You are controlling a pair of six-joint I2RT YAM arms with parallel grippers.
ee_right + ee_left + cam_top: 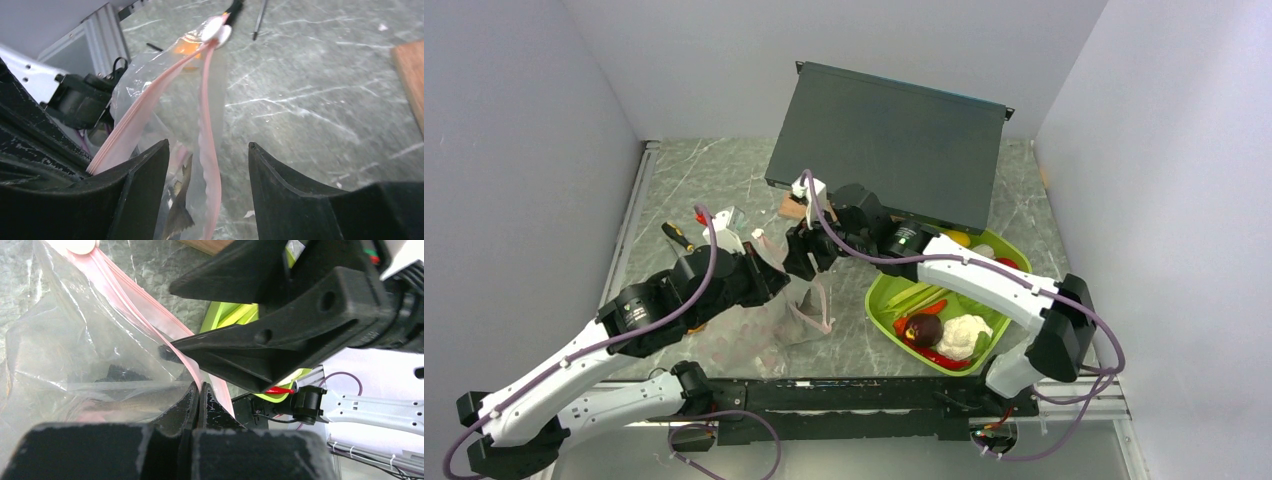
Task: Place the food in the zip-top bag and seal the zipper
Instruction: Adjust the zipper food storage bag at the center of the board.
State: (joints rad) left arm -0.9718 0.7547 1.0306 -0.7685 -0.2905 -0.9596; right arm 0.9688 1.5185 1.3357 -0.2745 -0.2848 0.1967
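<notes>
With the left gripper (199,392) clamped on the zip-top bag (75,340) and the right gripper (207,165) open astride the zipper (209,125), an off-line close could buckle it, leaving gaps

light: coming down soft and even from overhead, pretty bright, walls (524,150) going a bit bluish
shadows: just faint ones lying on the table (714,175) under the arms
glare: zip-top bag (60,340) is throwing white streaks off its wrinkles
focus: left gripper (197,390) and right gripper (208,147) are blurring out up close
</notes>
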